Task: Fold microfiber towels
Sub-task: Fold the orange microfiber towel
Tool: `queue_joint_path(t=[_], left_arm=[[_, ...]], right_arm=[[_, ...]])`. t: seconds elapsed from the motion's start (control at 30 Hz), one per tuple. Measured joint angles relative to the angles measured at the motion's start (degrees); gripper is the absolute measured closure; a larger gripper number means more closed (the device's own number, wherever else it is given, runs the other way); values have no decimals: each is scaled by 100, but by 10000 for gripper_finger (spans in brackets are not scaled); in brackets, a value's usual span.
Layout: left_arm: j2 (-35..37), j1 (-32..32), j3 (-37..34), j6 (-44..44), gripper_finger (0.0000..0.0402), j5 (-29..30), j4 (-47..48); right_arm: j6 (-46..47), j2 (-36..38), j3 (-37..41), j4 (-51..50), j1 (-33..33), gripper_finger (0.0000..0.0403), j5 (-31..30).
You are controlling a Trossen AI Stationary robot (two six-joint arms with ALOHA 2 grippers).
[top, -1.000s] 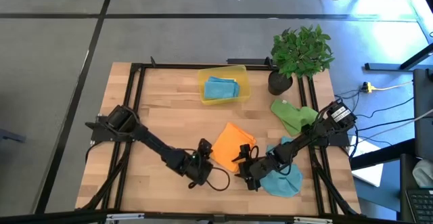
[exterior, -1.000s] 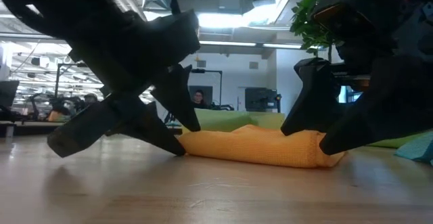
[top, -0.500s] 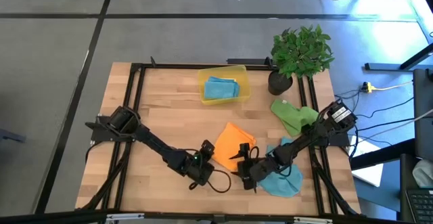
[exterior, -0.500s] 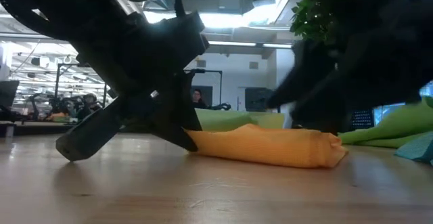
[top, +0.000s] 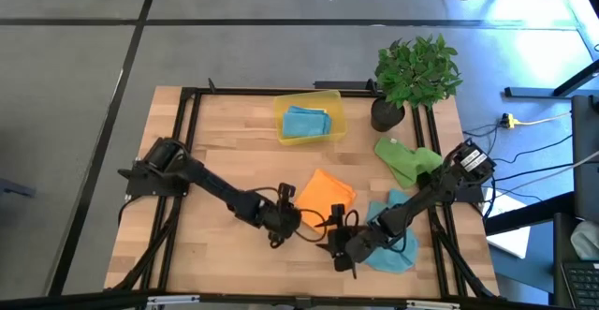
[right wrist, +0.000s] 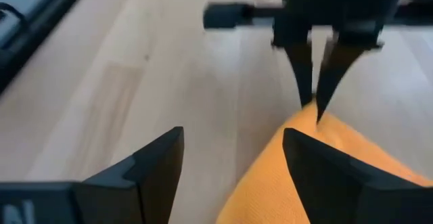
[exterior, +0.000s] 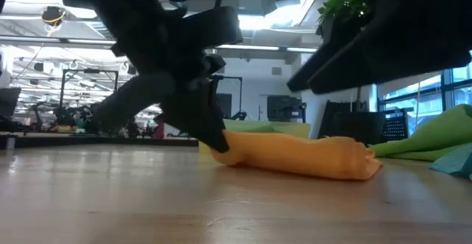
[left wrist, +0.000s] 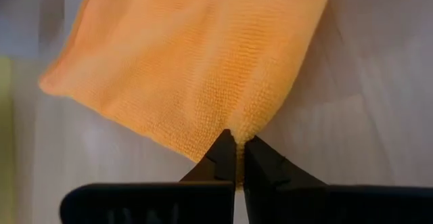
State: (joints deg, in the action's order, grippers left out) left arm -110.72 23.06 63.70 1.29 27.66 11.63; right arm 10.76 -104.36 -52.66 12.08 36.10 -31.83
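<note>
Left end effector pinching orange towel corner

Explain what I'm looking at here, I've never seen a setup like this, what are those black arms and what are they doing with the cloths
These are two robot arms at a wooden table, each ending in a two-finger gripper. One picture looks straight down, one looks level across the tabletop, and two come from cameras on the arms' wrists.

On the table lie an orange towel, a green towel and a teal towel. Another teal towel sits in a yellow bin, beside a potted plant.

The left gripper is shut, pinching a corner of the orange towel. The right gripper is open, raised above the same towel near that corner, holding nothing. The job is folding the towels.
</note>
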Motion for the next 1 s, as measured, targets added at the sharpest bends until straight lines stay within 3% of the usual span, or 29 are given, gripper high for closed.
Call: queue_joint_path(t=[0.27,0.43,1.0], left_arm=[[251,-256,11,-736,401,-677,-96],[275,-404,20,-1136,401,-1080,-171],[275,-506,20,-1487,401,-1128,-170]], right_arm=[[412,-13,0,-243,-8,149,-63],[533,-17,0,-253,-45,149,-505],[1288,-24,-4,-1195,-293,149,-403]])
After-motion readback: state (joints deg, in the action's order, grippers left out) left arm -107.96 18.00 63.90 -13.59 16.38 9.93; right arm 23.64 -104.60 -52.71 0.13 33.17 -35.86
